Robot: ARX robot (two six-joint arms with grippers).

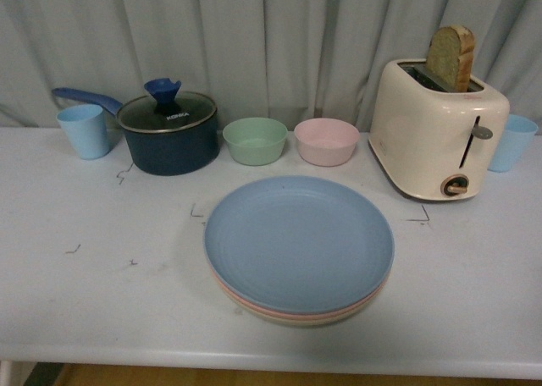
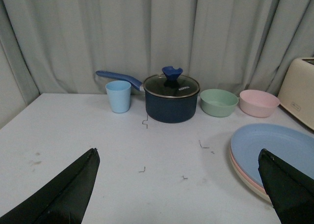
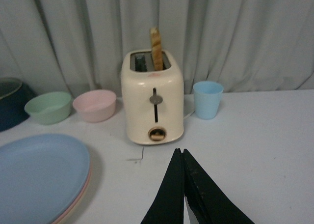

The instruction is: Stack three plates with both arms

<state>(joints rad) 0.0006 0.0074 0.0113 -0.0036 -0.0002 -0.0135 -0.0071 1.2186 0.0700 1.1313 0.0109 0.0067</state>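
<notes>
Blue plate [image 1: 298,242] tops pink and seemingly cream ones; cream toaster [image 1: 436,132].

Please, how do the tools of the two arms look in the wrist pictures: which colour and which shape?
Both are plain matte black, with no markings or cables in view. The left tool shows two broad wedge-shaped fingers tapering to points. The right tool shows two long, narrow, blade-like fingers. The front view shows neither arm.
</notes>
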